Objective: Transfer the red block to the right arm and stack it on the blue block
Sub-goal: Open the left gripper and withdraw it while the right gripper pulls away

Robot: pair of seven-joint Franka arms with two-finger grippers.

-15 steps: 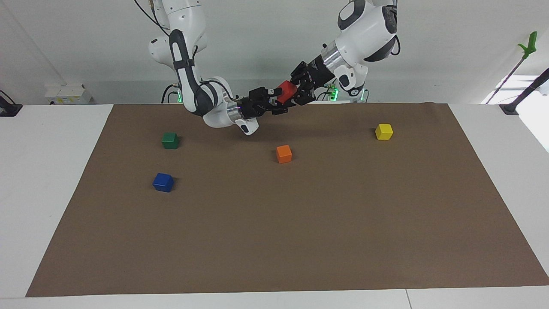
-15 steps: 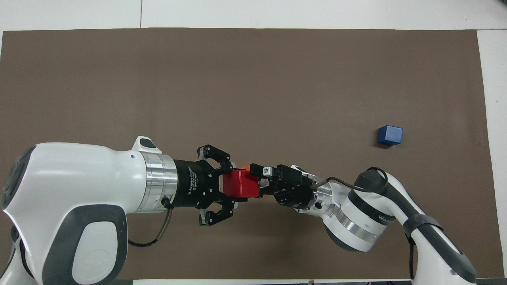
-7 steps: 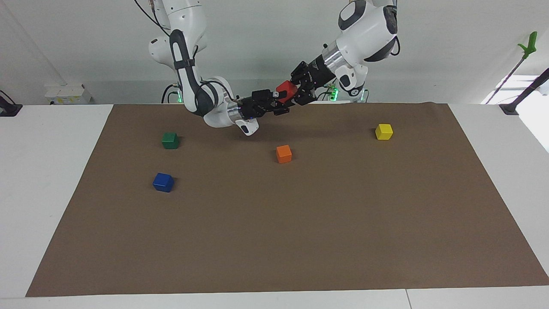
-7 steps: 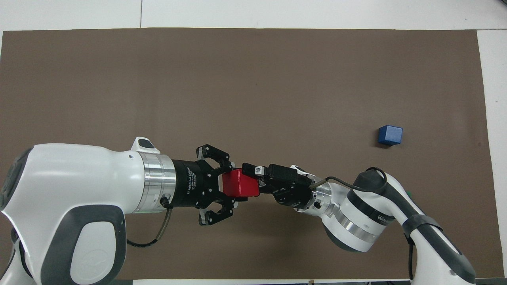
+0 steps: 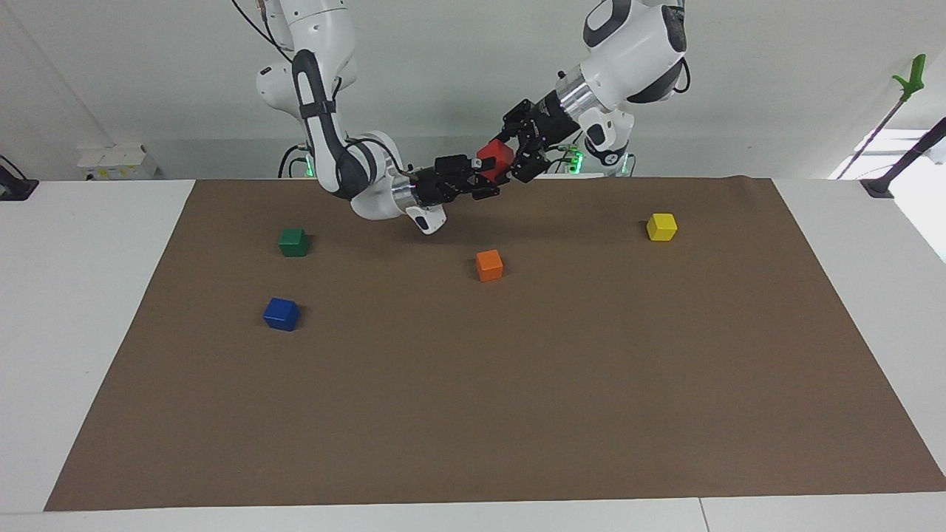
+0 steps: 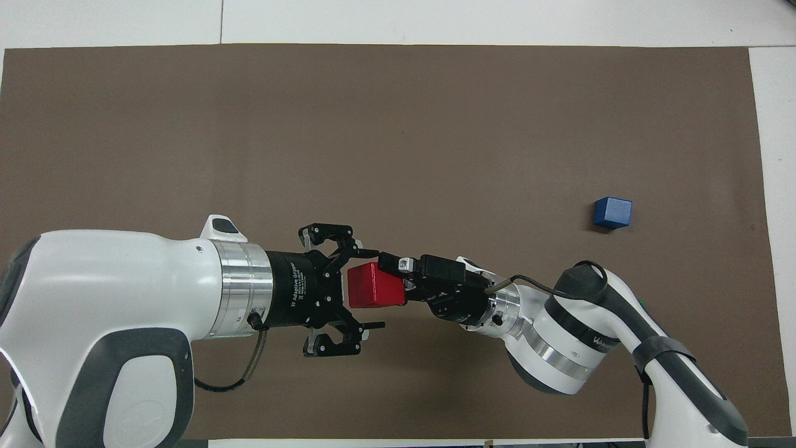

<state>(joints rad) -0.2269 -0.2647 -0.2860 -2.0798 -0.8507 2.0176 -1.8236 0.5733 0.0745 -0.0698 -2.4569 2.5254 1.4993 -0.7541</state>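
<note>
**A:** One grip on the red block (image 6: 375, 285) now, not two. A second ago the left gripper (image 6: 368, 290) was clamped on it with the right one just closing in; now the left fingers stand spread wide to either side of the cube, clear of its faces, and the right gripper (image 6: 398, 283) is closed tight on the end of it.

**B:** So the handover has gone through?

**A:** I'd judge so. The cube hangs in the air between the two wrists, over the robots' edge of the brown mat (image 5: 517, 384), carried by the right arm alone. The left arm has only to back away.

**B:** How does the block look?

**A:** Small, bright red, matte, sharp-edged. It sits slightly turned in the grip, one corner toward the left gripper's palm. The hold is on one end only, so most of the cube sticks out free.

**B:** And the target?

**A:** The blue block (image 5: 281, 314) lies flat on the mat toward the right arm's end of the table, well apart from the handover. The dark green cube (image 5: 293, 241) sits nearer the robots than it. The orange cube (image 5: 489, 264) is on the mat roughly under the grippers, and the yellow cube (image 5: 661, 226) lies toward the left arm's end.
</note>
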